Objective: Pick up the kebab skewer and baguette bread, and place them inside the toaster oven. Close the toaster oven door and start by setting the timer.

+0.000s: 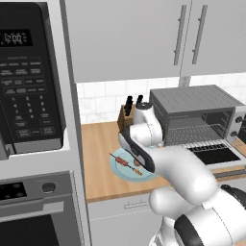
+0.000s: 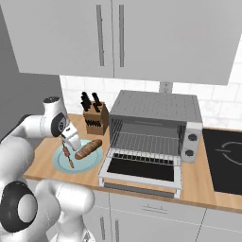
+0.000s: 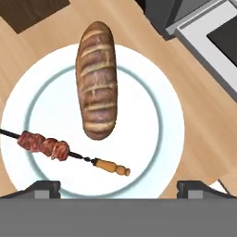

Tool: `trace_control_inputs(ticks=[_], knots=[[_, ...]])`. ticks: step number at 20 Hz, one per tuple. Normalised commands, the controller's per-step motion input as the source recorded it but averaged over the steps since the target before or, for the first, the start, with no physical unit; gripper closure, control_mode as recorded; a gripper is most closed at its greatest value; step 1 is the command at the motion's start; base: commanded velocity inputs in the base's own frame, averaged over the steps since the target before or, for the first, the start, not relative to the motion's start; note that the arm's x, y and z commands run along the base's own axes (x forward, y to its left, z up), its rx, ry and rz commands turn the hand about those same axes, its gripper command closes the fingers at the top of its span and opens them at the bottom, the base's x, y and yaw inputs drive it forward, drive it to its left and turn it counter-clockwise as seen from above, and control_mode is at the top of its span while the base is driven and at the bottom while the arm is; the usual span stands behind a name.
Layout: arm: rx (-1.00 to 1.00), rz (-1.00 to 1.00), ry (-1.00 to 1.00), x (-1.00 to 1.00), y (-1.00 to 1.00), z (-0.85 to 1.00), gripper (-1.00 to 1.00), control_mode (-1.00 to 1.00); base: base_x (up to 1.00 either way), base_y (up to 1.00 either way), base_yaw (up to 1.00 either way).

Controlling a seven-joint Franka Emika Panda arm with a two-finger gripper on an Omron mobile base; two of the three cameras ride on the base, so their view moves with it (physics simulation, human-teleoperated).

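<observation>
A wooden counter [image 2: 198,182] runs under grey wall cabinets [image 2: 142,38], with a tall black microwave [image 1: 29,77] set in the column at the left. The toaster oven [image 2: 156,127] stands on the counter, its wire rack showing, and the toaster oven door [image 2: 142,171] is dropped flat toward the front edge. Behind and to its left sits a knife block [image 2: 96,120]. Just left of the open door lies a pale plate [image 3: 157,139]. On it rests the baguette bread [image 3: 96,78], and beside that, apart from it, the kebab skewer [image 3: 51,147] with its wooden handle. The gripper [image 3: 118,187] hangs over the plate with fingers spread wide, holding nothing; its height above the food is hard to judge.
</observation>
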Motion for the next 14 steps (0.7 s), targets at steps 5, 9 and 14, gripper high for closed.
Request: trace_control_inputs(ticks=[5, 9, 14], knots=[[0.00, -0.01, 0.09, 0.16, 0.00, -0.46, -1.00, -1.00, 0.00, 0.00, 0.00], [0.00, 0.00, 0.02, 0.01, 0.00, -0.46, -1.00, -1.00, 0.00, 0.00, 0.00], [0.00, 0.00, 0.00, 0.04, 0.00, -0.32, -1.00, -1.00, 0.00, 0.00, 0.00]])
